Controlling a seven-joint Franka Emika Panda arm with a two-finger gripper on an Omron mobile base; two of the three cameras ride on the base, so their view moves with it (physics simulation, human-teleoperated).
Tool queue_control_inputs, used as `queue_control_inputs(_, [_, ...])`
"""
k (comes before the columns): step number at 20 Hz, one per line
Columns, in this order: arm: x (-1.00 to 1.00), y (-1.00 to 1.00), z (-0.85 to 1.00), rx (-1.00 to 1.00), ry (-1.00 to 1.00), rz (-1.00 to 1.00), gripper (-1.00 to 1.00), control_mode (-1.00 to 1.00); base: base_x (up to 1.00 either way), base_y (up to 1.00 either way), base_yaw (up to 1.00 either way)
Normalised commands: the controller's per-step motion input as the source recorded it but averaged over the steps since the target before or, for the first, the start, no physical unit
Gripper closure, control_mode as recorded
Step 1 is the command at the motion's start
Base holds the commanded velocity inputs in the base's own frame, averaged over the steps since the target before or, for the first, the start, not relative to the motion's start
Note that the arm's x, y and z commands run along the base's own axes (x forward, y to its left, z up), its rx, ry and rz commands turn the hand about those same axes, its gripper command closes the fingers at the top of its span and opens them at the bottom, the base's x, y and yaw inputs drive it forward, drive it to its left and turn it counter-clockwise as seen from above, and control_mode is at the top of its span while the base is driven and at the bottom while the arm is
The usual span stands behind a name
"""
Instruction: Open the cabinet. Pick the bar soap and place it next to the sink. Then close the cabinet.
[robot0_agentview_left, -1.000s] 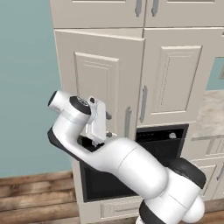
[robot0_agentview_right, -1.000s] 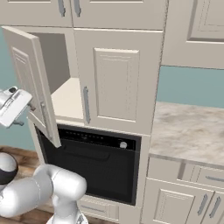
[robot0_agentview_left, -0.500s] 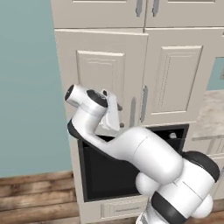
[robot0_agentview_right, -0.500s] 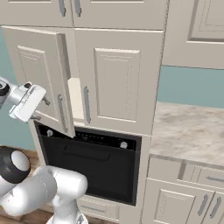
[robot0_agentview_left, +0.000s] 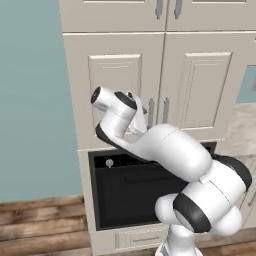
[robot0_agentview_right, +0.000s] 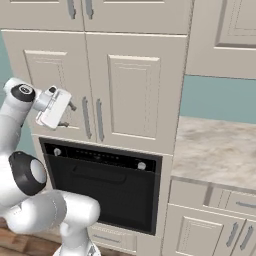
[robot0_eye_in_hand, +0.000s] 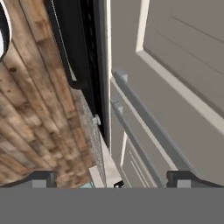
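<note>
Left door of the cabinet (robot0_agentview_right: 55, 85), ajar half a second ago, now flush with its mate; pincer (robot0_agentview_right: 67, 116), tips spread and empty, at 9 o'clock of the handles (robot0_agentview_right: 86, 118), having pushed it.

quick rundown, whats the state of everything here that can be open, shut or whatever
cabinet: both doors shut, flush with the frame
left door handle: free, nothing gripping it
gripper: fingers apart, holding nothing, beside the left door
oven: door shut
upper cabinets: doors shut
lower cabinets under the counter: doors shut
</note>
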Motion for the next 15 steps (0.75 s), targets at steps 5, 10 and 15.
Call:
queue_control_inputs(5, [0.63,-0.34,0.00,0.00,0.00,0.00,-1.00,-1.00,0.00,0.00,0.00])
queue_control_inputs(10, [0.07,-0.13,0.00,0.00,0.00,0.00,-1.00,-1.00,0.00,0.00,0.00])
queue_control_inputs(15, [-0.86,0.00,0.05,0.00,-0.01,0.00,-1.00,-1.00,0.00,0.00,0.00])
